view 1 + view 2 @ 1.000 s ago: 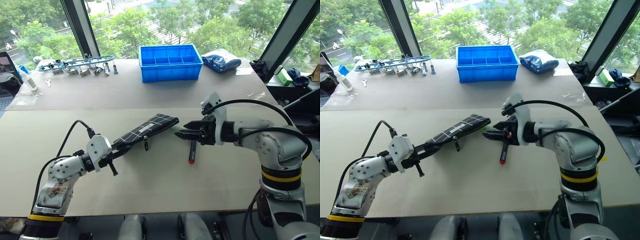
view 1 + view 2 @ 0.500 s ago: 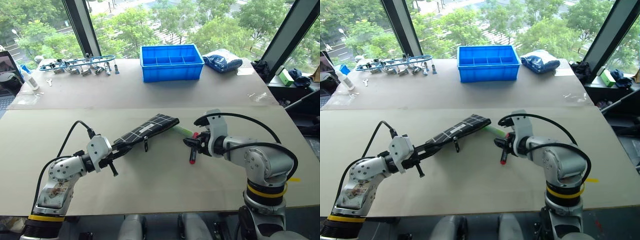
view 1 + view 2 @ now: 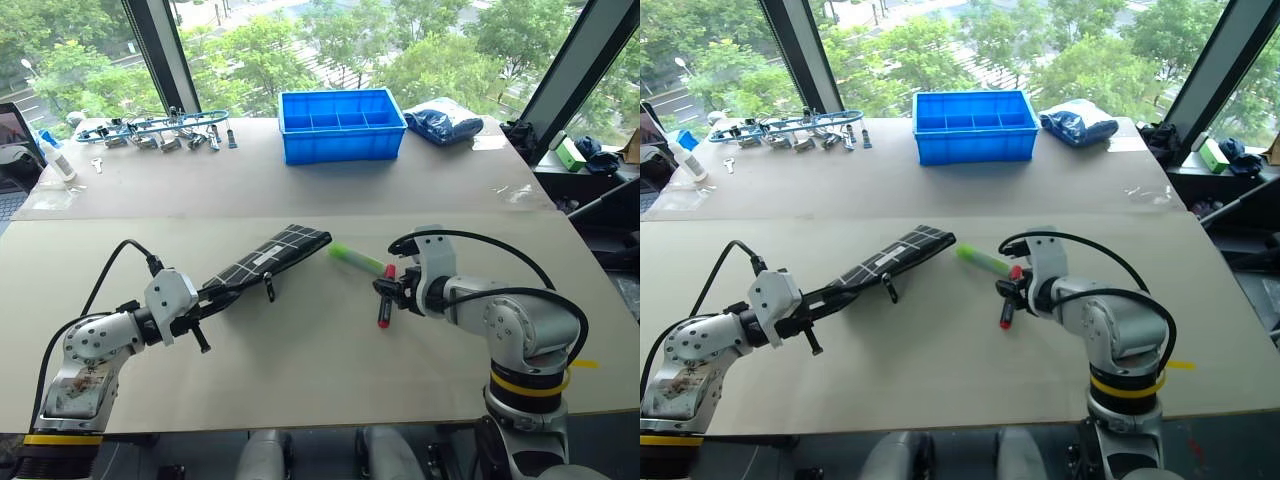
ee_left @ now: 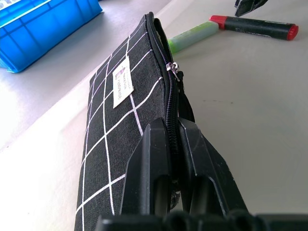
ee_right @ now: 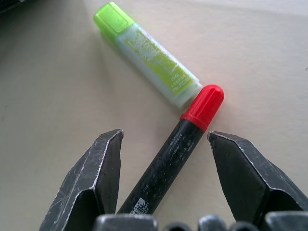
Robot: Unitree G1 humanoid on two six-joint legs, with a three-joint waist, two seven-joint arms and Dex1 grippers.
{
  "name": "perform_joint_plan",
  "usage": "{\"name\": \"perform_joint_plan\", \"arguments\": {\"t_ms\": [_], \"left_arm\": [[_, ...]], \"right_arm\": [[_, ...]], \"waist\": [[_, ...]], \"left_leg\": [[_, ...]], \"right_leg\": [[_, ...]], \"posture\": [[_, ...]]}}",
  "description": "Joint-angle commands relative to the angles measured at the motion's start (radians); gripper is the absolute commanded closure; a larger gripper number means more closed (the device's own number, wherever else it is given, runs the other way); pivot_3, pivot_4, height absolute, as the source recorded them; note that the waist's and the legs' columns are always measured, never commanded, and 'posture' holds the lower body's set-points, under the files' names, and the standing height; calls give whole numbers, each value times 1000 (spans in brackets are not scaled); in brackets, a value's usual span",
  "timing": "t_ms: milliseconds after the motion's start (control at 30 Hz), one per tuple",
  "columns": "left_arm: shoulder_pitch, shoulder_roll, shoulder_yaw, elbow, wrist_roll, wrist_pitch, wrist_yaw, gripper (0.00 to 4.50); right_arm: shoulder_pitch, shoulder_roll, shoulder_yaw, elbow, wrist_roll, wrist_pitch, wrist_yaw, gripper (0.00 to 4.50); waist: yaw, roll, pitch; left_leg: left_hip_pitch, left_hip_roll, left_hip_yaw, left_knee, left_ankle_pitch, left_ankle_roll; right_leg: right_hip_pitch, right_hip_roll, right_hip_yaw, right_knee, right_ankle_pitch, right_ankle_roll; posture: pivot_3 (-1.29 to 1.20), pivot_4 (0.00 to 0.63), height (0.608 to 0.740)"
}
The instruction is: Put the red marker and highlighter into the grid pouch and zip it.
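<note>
The grid pouch [image 3: 262,260] is black with white grid lines and a small white label. My left gripper [image 3: 207,296] is shut on the zipper edge of the pouch [image 4: 122,125], lifting that end off the table. The light green highlighter [image 3: 356,259] lies just right of the pouch. The red marker [image 3: 385,302], dark with a red cap, lies with its cap almost touching the highlighter. My right gripper [image 3: 383,290] is open and straddles the marker [image 5: 180,154], one finger on each side. The highlighter [image 5: 147,61] lies just beyond the fingertips.
A blue compartment bin [image 3: 341,124] stands at the back centre of the far table. A blue bag [image 3: 442,121] lies to its right. Several tools and a blue rack [image 3: 160,130] sit at the back left, near a small bottle [image 3: 56,160].
My left gripper has drawn the pouch to the left, uncovering the highlighter. My right gripper has dropped and turned down over the marker.
</note>
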Motion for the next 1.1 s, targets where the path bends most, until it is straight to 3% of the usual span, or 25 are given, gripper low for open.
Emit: {"name": "perform_joint_plan", "arguments": {"t_ms": [33,533,633,833,1100], "left_arm": [[13,12,35,-37,-31,-7,-9,4500],[11,10,44,-67,-46,15,2,4500],[10,10,46,-73,-48,19,4,4500],[5,13,48,-72,-46,20,6,4500],[9,20,54,-91,-67,39,-2,4500]], "right_arm": [[3,6,0,-13,-19,7,-31,1327],[74,10,32,71,-96,-56,-67,1327],[92,7,33,80,-108,-79,-70,1961],[104,-8,22,93,-126,-123,-68,3998],[60,-8,-50,153,-123,-168,-63,4032]], "waist": [[0,0,0],[0,-3,-2],[1,-6,-4],[0,-6,-4],[1,-7,-4]], "left_leg": [[0,0,0,0,0,0],[0,0,0,0,0,0],[3,0,0,0,0,0],[11,2,-1,-2,0,0],[11,2,-2,-1,0,0]], "right_leg": [[0,0,0,0,0,0],[1,0,0,0,0,0],[3,0,-1,-1,0,0],[12,1,-2,-6,0,0],[14,1,-2,-9,1,1]], "posture": [[0,150,740],[0,150,740],[0,150,740],[0,150,740],[0,150,740]]}}
